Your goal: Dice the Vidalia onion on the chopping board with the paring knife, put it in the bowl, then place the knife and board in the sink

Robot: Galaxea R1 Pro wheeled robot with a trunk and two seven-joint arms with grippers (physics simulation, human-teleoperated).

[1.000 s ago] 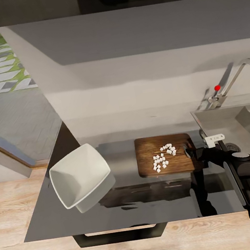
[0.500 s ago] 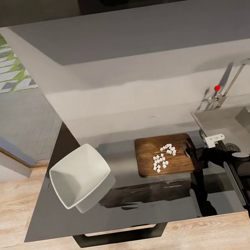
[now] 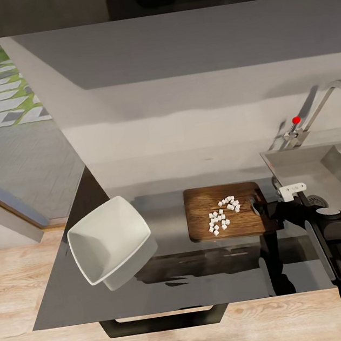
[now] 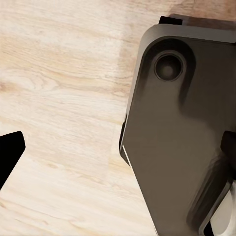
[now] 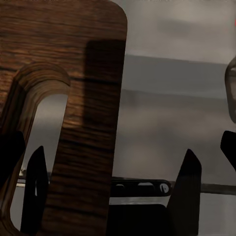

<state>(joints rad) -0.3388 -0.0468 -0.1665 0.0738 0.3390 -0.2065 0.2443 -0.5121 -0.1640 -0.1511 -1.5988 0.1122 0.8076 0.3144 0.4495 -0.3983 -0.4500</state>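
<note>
- On the dark grey table (image 3: 176,279), my right jaws (image 3: 261,209) sit at the right-hand end of the chopping board (image 3: 200,226), lower right of centre in the head view.
- My right wrist camera shows the board's (image 5: 93,73) slot-shaped handle hole between the two fingers (image 5: 189,177); the jaws stand spread, touching nothing that I can see.
- Diced onion (image 3: 223,214), small white cubes, lies in a loose cluster near the board's middle.
- The white bowl (image 3: 110,242) rests tilted at lower left, well apart from the board.
- The steel sink (image 3: 301,164) and its red-dotted tap (image 3: 314,110) occupy the right edge.
- I cannot tell the state of my left jaws; that wrist camera looks at wood-plank floor (image 4: 64,98).
</note>
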